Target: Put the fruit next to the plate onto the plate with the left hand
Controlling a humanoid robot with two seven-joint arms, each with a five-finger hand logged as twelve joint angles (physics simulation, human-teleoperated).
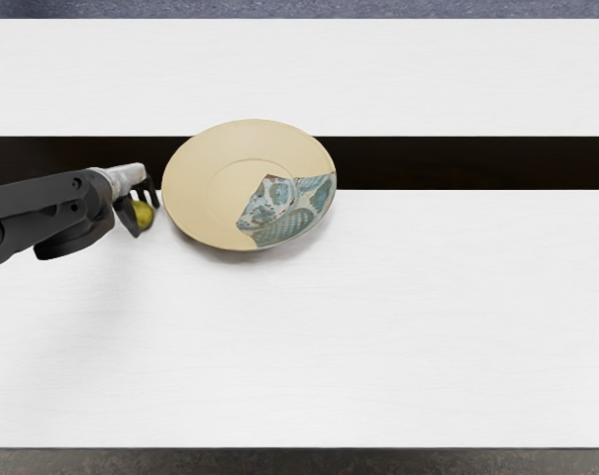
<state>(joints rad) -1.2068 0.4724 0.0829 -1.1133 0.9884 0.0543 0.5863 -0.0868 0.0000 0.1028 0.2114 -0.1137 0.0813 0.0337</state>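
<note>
Small yellow-green round fruit point(144, 216): just left of the tan ceramic plate with blue patterned patch point(205, 168), not on it. Enclosed by dark fingers point(128, 218) of left hand point(136, 204), curled closely around it; apparently gripped for carrying onto plate. White table point(378, 327) beneath.

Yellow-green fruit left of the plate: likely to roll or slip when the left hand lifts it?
The fruit looks small and round, so it would probably roll if released on the table. It seems light for a grasp: the left hand curls round most of it.
</note>
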